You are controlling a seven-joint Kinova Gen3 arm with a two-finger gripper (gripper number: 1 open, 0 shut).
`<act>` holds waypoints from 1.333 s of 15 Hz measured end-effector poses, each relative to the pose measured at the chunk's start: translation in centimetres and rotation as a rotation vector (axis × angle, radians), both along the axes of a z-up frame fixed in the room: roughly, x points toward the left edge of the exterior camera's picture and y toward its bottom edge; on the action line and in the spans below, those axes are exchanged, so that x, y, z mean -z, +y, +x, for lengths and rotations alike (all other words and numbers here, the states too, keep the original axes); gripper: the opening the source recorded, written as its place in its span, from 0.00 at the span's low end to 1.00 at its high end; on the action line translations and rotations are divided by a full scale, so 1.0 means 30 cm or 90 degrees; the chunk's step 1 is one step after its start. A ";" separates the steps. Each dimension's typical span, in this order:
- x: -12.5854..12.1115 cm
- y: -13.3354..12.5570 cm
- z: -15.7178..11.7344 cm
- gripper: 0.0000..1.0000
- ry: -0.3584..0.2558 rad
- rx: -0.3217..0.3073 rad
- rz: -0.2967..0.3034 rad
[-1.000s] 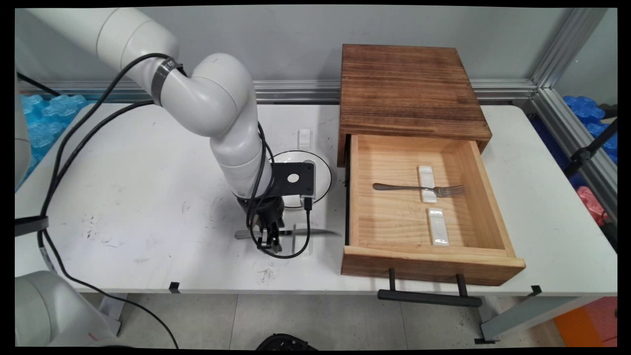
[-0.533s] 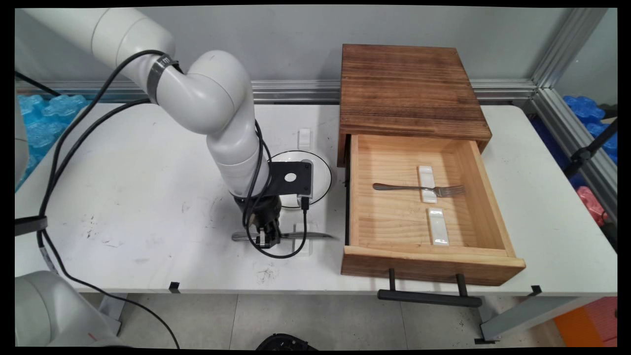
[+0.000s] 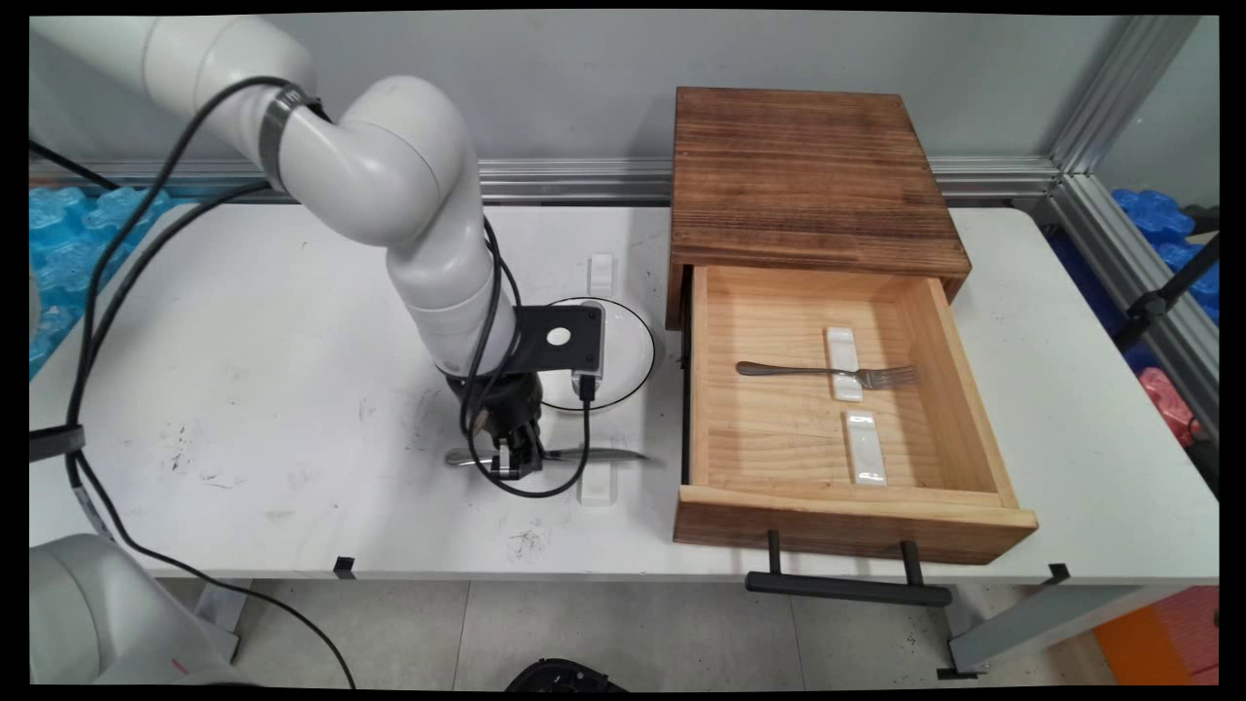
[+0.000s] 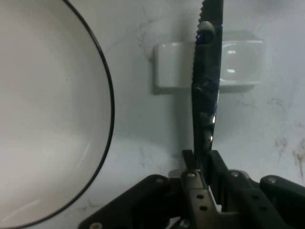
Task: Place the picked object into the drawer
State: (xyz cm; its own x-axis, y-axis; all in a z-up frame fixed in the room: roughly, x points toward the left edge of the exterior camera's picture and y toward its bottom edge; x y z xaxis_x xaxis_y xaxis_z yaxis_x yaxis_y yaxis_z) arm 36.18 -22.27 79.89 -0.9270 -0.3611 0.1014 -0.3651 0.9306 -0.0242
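I have the gripper (image 3: 514, 465) low over the white table (image 3: 292, 389), near the front edge and left of the drawer unit. Its jaws are clamped on a table knife (image 3: 545, 455), which lies level and runs left to right, handle end poking out to the left of the fingers and blade reaching right. In the hand view the knife (image 4: 206, 86) runs straight away from the fingers (image 4: 190, 183), its serrated edge showing along one side, and the blade passes over a small white ceramic rest (image 4: 209, 67). In the main view that knife rest (image 3: 596, 484) sits on the table just under the blade's right part; I cannot tell whether the blade touches it.

Just beyond the gripper, toward the wall, lies a white plate with a thin black rim (image 3: 633, 355), partly hidden by the camera bracket on the wrist. The hand view shows the plate (image 4: 47, 119) off to one side of the knife, apart from it. Another small white rest (image 3: 602, 272) lies on the table beyond the plate.

To the right stands a dark-topped wooden box (image 3: 808, 175) with its light wooden drawer (image 3: 720, 389) pulled open toward me, black handle (image 3: 847, 587) overhanging the table edge. Inside, a fork (image 3: 827, 371) lies across one white rest (image 3: 843, 363), tines to the right, and a second white rest (image 3: 864, 447) lies nearer the drawer front.
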 end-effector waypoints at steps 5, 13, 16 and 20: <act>-0.122 0.020 0.064 0.00 0.010 0.005 -0.018; -0.413 0.033 0.186 0.00 0.057 0.034 -0.063; -0.497 0.014 0.175 0.00 0.086 0.037 -0.081; -0.577 -0.023 0.123 0.00 0.118 0.034 -0.100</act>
State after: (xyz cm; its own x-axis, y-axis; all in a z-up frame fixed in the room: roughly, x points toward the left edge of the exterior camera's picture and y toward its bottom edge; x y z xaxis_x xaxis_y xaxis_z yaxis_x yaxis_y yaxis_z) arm 39.87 -22.96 97.21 -0.9046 -0.2788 0.3226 -0.3273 0.9389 -0.1066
